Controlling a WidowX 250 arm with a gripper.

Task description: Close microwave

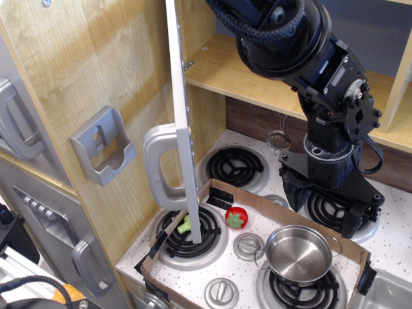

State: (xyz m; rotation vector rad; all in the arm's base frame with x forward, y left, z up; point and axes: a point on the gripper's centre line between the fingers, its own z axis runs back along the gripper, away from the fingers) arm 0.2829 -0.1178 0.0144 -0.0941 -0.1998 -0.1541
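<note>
Microwave (183, 122) door open above strawberry (236, 217), pot (299, 253).

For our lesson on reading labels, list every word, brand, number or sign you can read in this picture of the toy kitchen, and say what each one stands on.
No text can be read anywhere in this picture.
The microwave door shows only its edge, so nothing on its face can be seen.
The stove knobs carry raised marks, no readable signs.
The robot arm, pot and cardboard tray bear no visible label.
</note>
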